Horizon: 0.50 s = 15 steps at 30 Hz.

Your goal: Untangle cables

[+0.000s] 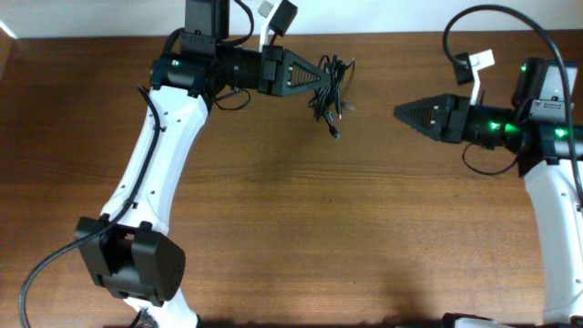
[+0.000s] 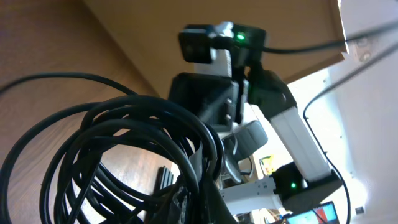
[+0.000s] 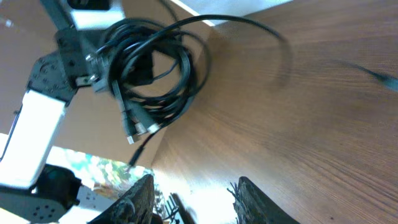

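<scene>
The cables [image 1: 330,91] are a bundle of thin black loops with plug ends hanging down, lifted off the wooden table [image 1: 301,228] at the back centre. My left gripper [image 1: 319,80] is shut on the bundle's left side. In the left wrist view the cables [image 2: 143,143] fill the lower left and middle of the frame and run into the closed jaws of the left gripper [image 2: 205,202] at the bottom. My right gripper [image 1: 399,112] points left at the bundle, a short gap to its right. In the right wrist view it [image 3: 196,205] is open and empty, with the cables [image 3: 155,68] hanging ahead.
The table's far edge [image 1: 383,34] runs just behind the bundle. The left arm [image 1: 146,173] crosses the table's left side. Thicker black arm wiring [image 1: 492,14] loops above the right arm [image 1: 547,191]. The right arm [image 2: 273,112] faces the left wrist camera.
</scene>
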Tool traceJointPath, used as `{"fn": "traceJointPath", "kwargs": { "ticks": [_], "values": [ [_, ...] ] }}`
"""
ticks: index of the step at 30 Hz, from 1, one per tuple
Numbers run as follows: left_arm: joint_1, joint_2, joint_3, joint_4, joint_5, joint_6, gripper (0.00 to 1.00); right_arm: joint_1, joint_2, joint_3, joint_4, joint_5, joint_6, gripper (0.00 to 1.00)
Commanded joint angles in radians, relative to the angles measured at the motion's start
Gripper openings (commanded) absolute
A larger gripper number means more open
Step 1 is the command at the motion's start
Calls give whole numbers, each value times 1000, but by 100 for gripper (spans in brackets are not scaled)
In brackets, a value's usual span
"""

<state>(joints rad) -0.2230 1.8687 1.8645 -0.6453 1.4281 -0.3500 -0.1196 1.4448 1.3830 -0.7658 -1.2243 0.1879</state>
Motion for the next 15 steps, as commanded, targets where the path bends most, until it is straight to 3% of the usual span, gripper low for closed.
{"fn": "traceJointPath", "kwargs": {
  "ticks": [1,4,8,12,15],
  "values": [
    [-27,3,2,5,-26,48,0,79,-14,-3,84,54,94,43],
    [-72,3,2,-30,-191,123,0,176,-14,4,192,230,208,44],
    [-122,3,2,-187,-520,209,0,220,-14,69,148,425,240,44],
    [-190,3,2,-214,-685,233,0,269,-14,73,133,612,316,44],
    [-219,3,2,-214,-722,236,0,299,-11,72,103,707,351,43]
  ]
}}
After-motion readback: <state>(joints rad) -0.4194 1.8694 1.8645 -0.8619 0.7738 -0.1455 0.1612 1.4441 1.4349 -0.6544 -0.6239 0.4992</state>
